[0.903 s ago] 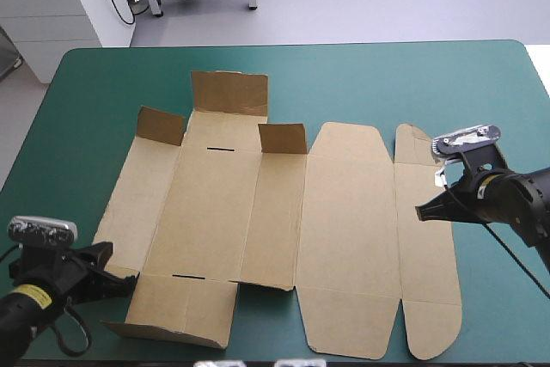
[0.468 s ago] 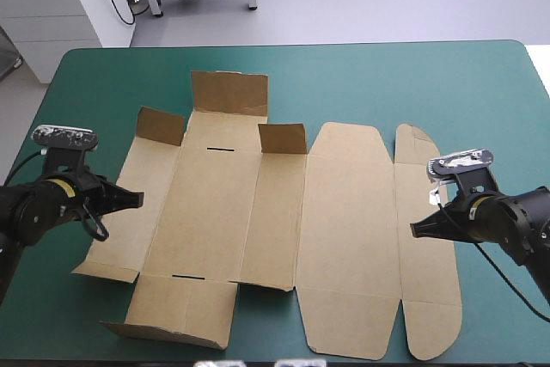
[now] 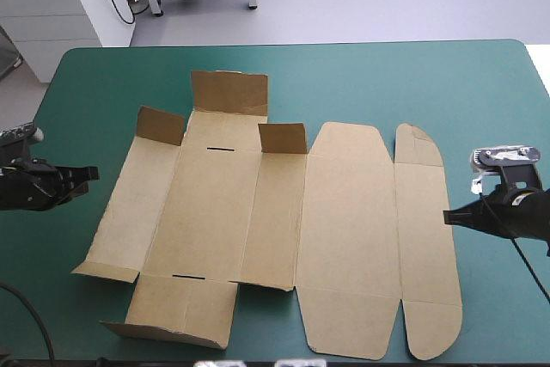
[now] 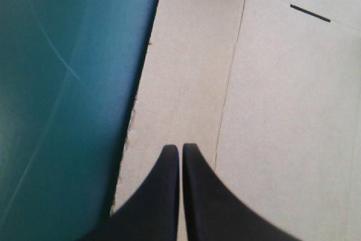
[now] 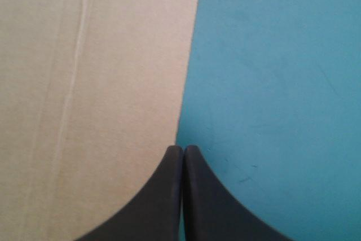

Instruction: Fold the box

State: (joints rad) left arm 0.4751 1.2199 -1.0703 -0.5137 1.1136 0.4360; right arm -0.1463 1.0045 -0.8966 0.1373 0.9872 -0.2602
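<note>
Left gripper [image 3: 83, 173] is pinched closed on nothing and has backed off the box [image 3: 344, 229] to hover over the teal-green cover [image 3: 387, 83]. The right gripper [image 3: 448, 216], also closed and empty, slid out to just past its right edge. Box itself hasn't budged: flat mid-table, far flaps [image 3: 229, 92] standing up.

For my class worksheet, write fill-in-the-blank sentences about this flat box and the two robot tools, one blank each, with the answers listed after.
1. The box lies on a table cover whose colour is ____.
2. The fingers of the left tool and of the right tool are ____.
3. The board shows ____ thin black slots.
4. The right tool's tip sits at the box's ____ edge.
Missing words: teal-green; shut; two; right.
</note>
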